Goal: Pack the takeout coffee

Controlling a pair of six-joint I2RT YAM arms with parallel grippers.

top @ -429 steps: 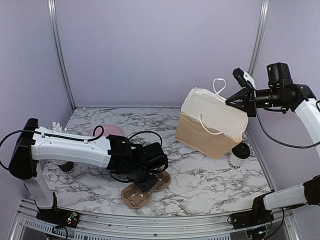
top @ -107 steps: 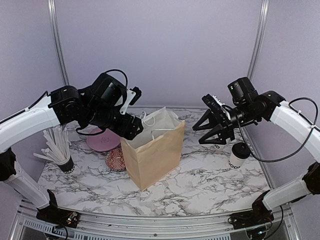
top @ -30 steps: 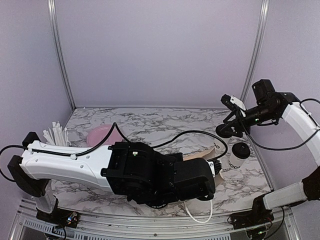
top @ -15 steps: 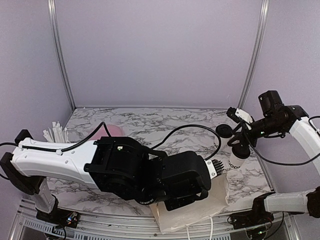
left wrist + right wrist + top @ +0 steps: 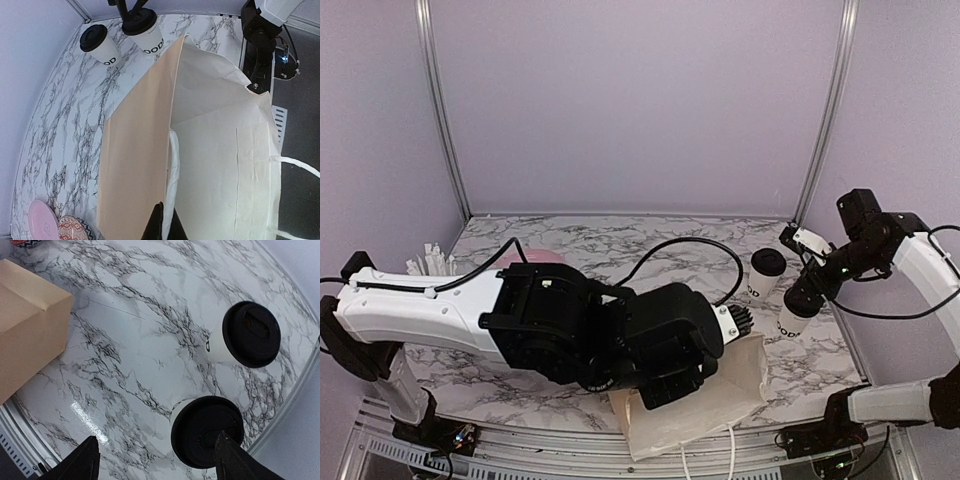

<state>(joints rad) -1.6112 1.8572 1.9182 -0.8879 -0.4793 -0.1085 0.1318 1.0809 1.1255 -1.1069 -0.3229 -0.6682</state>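
**Right pincer spread over a cup; no cup packed yet**

Right pincer (image 5: 157,439): fingers wide apart, holding nothing. It hangs directly above the near cup (image 5: 204,432), one finger well clear to the side and the other at the edge of the black lid. No grip on the cup that I can see.

Second cup (image 5: 250,335): stands just beyond the pincer, beside the first but apart from it. It is upright with its lid on.

Left pincer (image 5: 161,224): pressed together on the rim of the paper bag (image 5: 220,150), pinching one wall at the mouth. The bag stands upright at the front of the marble table (image 5: 620,240), with its opening stretching away from this pincer. From the wrist view, both cups sit past the bag's far end.

Progress, as I judge it:
- Early stage. Both coffees are out on the table.
- The part of the bag's inside that shows holds no cup.
- Left to do: close on the near cup, carry it to the bag and put it in, then do the same with the second.
- The bag probably needs its mouth holding open.

Count:
- white lidded cups: two
- paper bag: one
- pink plate (image 5: 535,260): one, behind the left arm
- patterned bowl (image 5: 72,229): one, beside the plate
- holder of white straws (image 5: 430,262): one, number of straws too small to tell
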